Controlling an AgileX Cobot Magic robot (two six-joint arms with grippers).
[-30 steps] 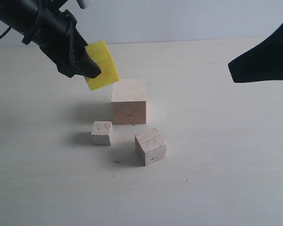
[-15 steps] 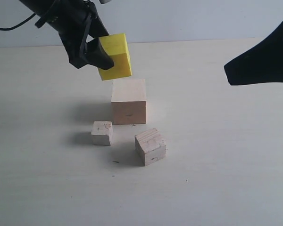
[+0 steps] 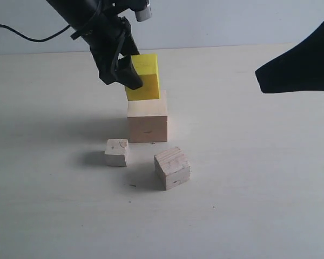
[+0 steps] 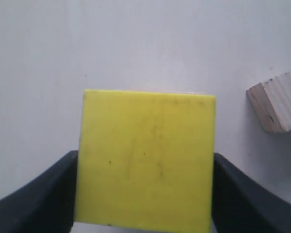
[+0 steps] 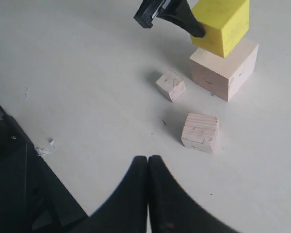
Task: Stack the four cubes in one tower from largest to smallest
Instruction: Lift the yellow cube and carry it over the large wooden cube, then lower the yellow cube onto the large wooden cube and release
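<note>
Exterior view
Left gripper (image 3: 134, 75): reached in from the upper left; jaws clamped on the yellow cube (image 3: 147, 81).
Yellow cube: held slightly tilted over the top of the large wooden cube (image 3: 147, 116), toward its rear left part; whether the two touch cannot be told.
Large wooden cube: stood flat on the table (image 3: 259, 189).
Small wooden cube (image 3: 117, 152): set on the table in front of the large one, to its left, apart from it.
Middle wooden cube (image 3: 173, 168): set on the table nearer the camera, to the right of the small one, turned at an angle, touching nothing.
Right gripper (image 3: 262, 78): held above the table at the right edge, well apart from all cubes.

Left wrist view
Yellow cube: one broad face is shown, pressed between the two dark fingers (image 4: 43, 199) at its opposite sides.

Right wrist view
Right gripper: jaws are brought together, nothing between them.
Cubes: the small and middle ones lie loose on the table; the yellow one is held over the large one by the left gripper.
</note>
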